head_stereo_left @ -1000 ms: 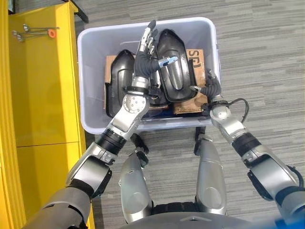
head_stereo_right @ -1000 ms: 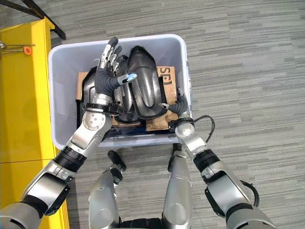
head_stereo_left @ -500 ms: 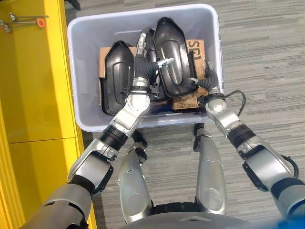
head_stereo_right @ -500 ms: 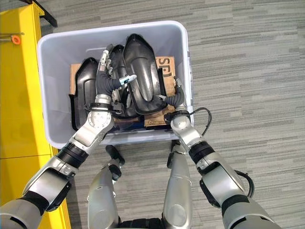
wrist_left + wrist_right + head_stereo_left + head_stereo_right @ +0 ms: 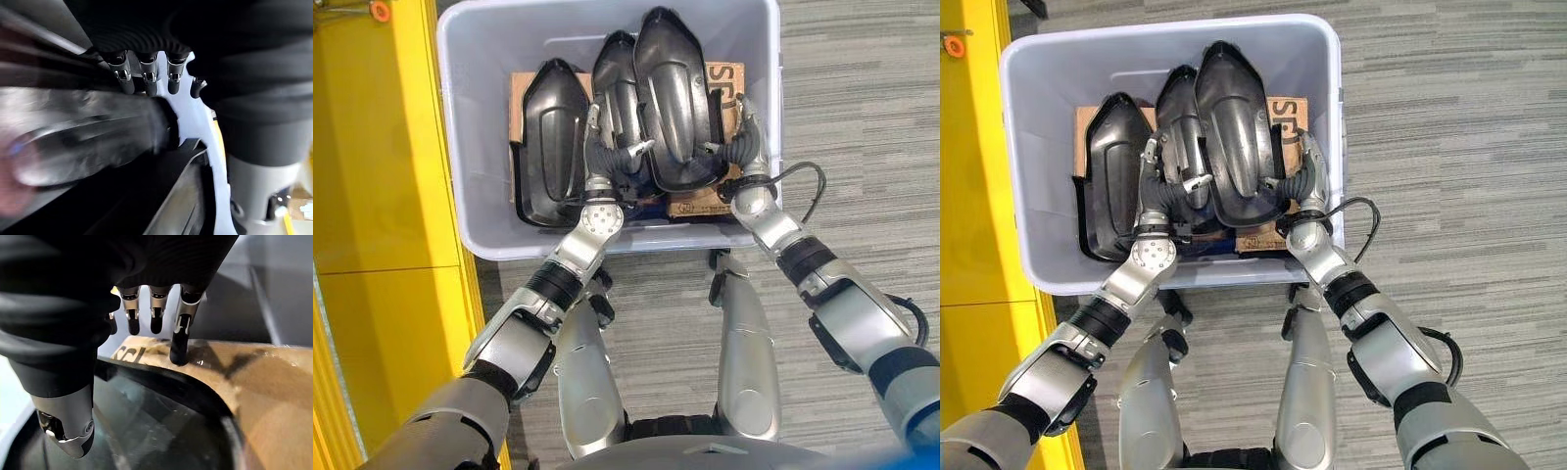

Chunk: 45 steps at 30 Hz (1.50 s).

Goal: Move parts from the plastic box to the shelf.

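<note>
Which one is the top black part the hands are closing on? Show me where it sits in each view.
Left eye view: top black part, centre right of the plastic box.
Right eye view: same part, between left hand and right hand.
Left wrist view: blurred dark surface, cannot tell.
Right wrist view: glossy rim.
Shared landmark: cardboard.

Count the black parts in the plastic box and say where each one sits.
3. The left part lies against the box's left side, the middle part beside it, and the top part rests between both hands. More may be hidden beneath.
</note>
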{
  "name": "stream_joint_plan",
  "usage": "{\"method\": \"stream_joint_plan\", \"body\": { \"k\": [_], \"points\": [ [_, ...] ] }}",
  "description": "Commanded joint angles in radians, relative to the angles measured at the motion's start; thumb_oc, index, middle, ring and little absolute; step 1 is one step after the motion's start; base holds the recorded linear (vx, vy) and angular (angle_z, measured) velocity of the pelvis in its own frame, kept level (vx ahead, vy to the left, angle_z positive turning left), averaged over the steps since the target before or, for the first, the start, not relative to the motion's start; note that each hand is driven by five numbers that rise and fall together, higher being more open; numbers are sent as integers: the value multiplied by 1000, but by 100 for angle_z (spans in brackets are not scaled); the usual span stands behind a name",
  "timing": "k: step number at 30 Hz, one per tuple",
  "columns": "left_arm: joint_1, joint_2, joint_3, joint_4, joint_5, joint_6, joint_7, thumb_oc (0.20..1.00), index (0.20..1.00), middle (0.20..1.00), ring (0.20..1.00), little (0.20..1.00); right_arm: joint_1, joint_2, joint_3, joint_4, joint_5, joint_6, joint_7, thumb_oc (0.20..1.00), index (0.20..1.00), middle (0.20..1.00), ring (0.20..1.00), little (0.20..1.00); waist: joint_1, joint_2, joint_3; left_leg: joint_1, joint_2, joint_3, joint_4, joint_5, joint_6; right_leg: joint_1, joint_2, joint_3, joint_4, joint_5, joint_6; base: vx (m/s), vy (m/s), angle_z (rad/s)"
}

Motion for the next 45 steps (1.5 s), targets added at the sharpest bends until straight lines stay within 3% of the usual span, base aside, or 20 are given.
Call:
{"method": "stream_joint_plan", "body": {
  "k": [1,9,18,28,33,37,41,45],
  "points": [
    [-42,7,-36,-8,22,-17,-21,1000,1000,1000,1000,1000,-79,30,30,13,-101,11,-22,1000,1000,1000,1000,1000,46,-9,-33,-70,-15,-73,60,-93,-74,-29,33,-67,11,-88,32,-4,-40,0],
    [-60,-6,-85,-6,86,-50,-67,1000,1000,1000,1000,1000,-90,31,84,42,-85,48,-17,1000,1000,1000,1000,1000,39,-14,-33,-99,-14,-67,68,-92,-75,-58,42,-68,2,-75,30,2,-24,1],
    [-95,2,-133,-34,97,-21,-81,1000,1000,1000,1000,1000,-94,39,125,79,-103,30,-7,1000,1000,1000,1000,1000,32,-15,-33,-114,-20,-65,72,-94,-77,-69,50,-70,-12,-65,29,0,0,0],
    [-149,-24,-157,-42,84,-31,-69,1000,1000,1000,1000,1000,-78,82,119,126,50,31,-61,1000,1000,1000,1000,1000,16,-17,-33,-126,-20,-58,76,-91,-76,-87,62,-57,-12,-58,22,0,0,0],
    [-168,-43,-147,-39,66,-7,-23,1000,1000,1000,1000,1000,-45,112,76,121,240,-27,-121,1000,1000,1000,1000,1000,1,-23,-33,-123,-23,-47,68,-90,-76,-89,75,-50,-21,-56,19,1,3,-2],
    [-165,-58,-136,-33,31,20,-17,1000,1000,1000,1000,1000,-14,139,25,119,380,-75,-113,1000,1000,1000,1000,1000,-10,-24,-33,-125,-25,-38,66,-89,-77,-94,82,-44,-25,-56,15,0,13,-7],
    [-154,-80,-118,-33,-46,70,-25,1000,1000,1000,1000,1000,12,163,-8,105,396,-97,-77,1000,1000,1000,1000,1000,-21,-21,-33,-125,-26,-28,66,-90,-77,-101,89,-35,-22,-60,12,6,35,-7],
    [-151,-101,-107,-32,-47,68,18,1000,1000,1000,1000,1000,16,178,-13,76,368,-79,-86,1000,1000,1000,1000,1000,-27,-18,-33,-127,-23,-17,71,-90,-78,-106,93,-29,-18,-64,8,2,6,-1]
  ]
}}
